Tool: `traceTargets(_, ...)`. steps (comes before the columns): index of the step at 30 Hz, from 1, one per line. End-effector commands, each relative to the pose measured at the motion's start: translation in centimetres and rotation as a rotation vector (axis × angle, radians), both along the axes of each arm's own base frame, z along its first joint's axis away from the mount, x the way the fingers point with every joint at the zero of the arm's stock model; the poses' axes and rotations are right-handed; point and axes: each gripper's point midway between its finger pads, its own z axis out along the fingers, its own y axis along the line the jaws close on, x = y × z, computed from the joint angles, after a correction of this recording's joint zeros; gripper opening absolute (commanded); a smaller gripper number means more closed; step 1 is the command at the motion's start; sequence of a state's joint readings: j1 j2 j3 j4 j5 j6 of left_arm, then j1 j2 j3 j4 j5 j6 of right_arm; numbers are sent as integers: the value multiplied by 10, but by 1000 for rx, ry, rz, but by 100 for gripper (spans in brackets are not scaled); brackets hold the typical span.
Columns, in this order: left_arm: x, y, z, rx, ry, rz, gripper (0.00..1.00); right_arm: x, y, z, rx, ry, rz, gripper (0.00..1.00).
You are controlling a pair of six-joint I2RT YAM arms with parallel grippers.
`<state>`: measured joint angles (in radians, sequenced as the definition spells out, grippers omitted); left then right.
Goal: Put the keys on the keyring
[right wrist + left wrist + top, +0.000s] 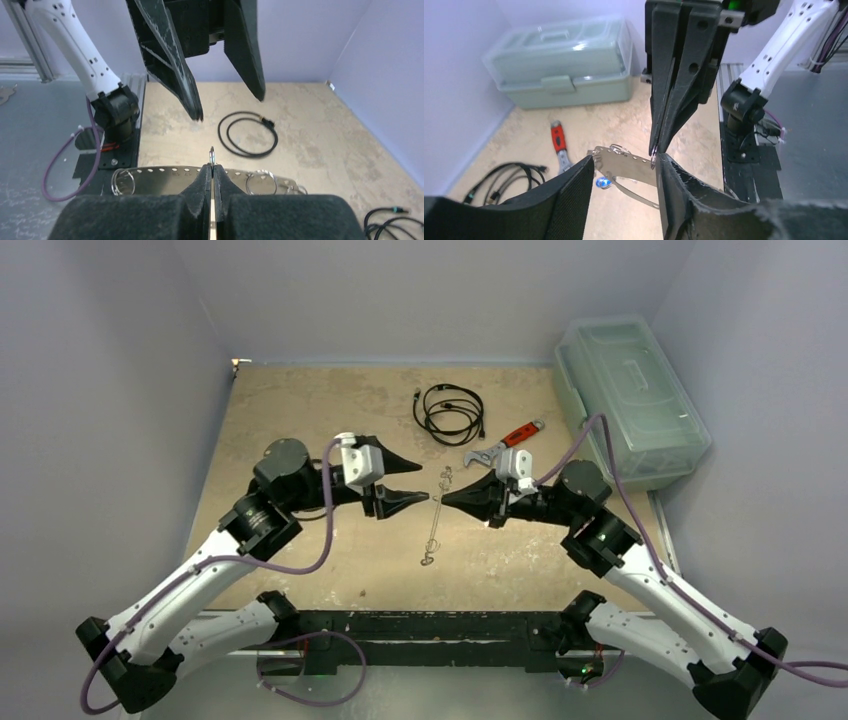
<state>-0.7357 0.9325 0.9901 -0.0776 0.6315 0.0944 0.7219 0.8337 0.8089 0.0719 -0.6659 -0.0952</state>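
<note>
The keyring (626, 167) is a flat silvery metal band with a row of small holes. It hangs in the air between the two grippers and shows edge-on as a thin line (434, 530) from above. My right gripper (212, 167) is shut on a small wire loop standing edge-on at the band's rim; its closed tips (655, 150) point sideways at the band. My left gripper (625, 159) is open, both fingers short of the band, neither pressing it. A blue-headed key (602, 183) dangles under the band. Small wire loops (260, 182) sit along the band.
A red-handled wrench (505, 445) and a coiled black cable (450, 412) lie on the tan table behind the grippers. A pale green lidded box (630, 400) stands at the back right. Walls close in both sides, and the arms' base rail (430, 625) runs along the near edge.
</note>
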Motion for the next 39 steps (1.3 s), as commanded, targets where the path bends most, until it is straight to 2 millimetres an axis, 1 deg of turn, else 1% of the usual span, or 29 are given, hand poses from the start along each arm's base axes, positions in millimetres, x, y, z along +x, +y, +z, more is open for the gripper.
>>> traceTargets(1,-19,9,46,-142,-104,-32,45,-6,-7,38,141,-89,-18,0)
traceTargets(3,-26,9,53,-157,-120,-62,40,-9,-10,43,176,-96,-24,0)
traceTargets(5,-32,7,55,-160,-118,-102,37,-13,-13,49,214,-95,-26,0)
traceTargets(9,-40,2,54,-156,-107,-169,39,-20,-20,60,293,-102,-30,0)
traceTargets(12,-44,-2,50,-146,-98,-217,40,-25,-22,64,314,-107,-14,0)
traceTargets(15,-46,-8,45,-134,-88,-264,38,-28,-22,65,321,-106,1,0)
traceTargets(20,-48,-13,42,-133,-51,-305,33,-31,-23,67,340,-106,16,0)
traceTargets(24,-50,-15,41,-135,-46,-320,31,-32,-22,68,350,-102,24,0)
traceTargets(29,-47,-19,34,-132,-26,-330,29,-31,-19,65,346,-93,35,0)
traceTargets(35,-43,-22,30,-127,-9,-329,26,-32,-17,66,349,-93,46,0)
traceTargets(39,-42,-24,28,-130,-3,-330,23,-31,-15,65,347,-89,55,0)
